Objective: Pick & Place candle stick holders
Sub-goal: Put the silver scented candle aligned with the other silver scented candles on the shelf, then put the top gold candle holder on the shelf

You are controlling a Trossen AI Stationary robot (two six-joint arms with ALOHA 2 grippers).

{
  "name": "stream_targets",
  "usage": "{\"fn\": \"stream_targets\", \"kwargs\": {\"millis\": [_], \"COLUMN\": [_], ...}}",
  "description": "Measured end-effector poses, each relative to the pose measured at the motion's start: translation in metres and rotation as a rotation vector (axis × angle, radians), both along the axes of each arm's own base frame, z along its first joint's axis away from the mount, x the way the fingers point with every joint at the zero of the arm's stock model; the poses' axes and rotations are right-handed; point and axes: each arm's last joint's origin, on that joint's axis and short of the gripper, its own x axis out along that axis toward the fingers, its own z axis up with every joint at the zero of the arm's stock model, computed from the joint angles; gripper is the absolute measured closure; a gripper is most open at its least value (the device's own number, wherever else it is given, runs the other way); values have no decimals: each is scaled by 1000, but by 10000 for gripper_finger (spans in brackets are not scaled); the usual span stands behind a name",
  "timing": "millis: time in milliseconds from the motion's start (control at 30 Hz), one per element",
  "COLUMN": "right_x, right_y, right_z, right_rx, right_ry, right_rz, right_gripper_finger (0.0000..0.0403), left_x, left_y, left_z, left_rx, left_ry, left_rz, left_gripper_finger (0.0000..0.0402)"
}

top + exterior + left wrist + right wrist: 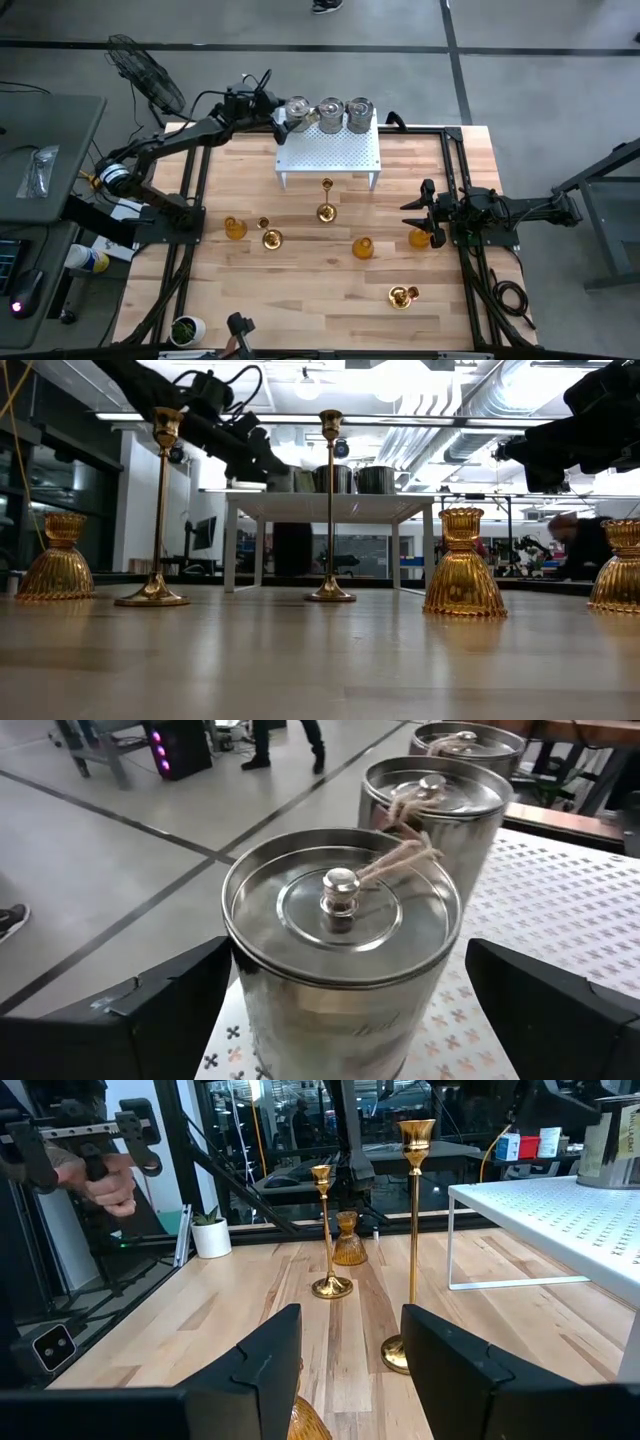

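Note:
Three silver-grey lidded metal holders (330, 113) stand in a row on the white perforated stand (328, 155). My left gripper (283, 120) is open, with one finger on either side of the leftmost holder (340, 950). My right gripper (425, 215) is open just above a squat amber glass cup (420, 238), which shows low between its fingers in the right wrist view (308, 1425). Two more amber cups (235, 228) (363, 247), a tall slim gold holder (326, 198), a second gold stemmed holder (270, 238) and a small gold one (402, 295) rest on the table.
A small white pot with a green plant (186, 328) stands at the near left corner. Black frame rails (190, 200) (462, 190) run along both sides of the table. A person's hand holding a black device (100, 1165) shows beyond the table in the right wrist view.

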Motion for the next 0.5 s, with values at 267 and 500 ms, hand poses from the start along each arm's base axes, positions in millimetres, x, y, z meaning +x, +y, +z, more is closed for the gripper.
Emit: {"fn": "stream_targets", "kwargs": {"millis": [267, 500], "right_x": [0, 0], "right_y": [0, 0], "right_z": [0, 0], "right_rx": [0, 0], "right_ry": [0, 0], "right_rz": [0, 0], "right_gripper_finger": [238, 238], "left_x": [-10, -24], "left_y": [-10, -22], "left_z": [16, 31], "left_rx": [15, 60], "left_ry": [-14, 5], "left_rz": [-3, 45], "left_gripper_finger": [6, 6]}}
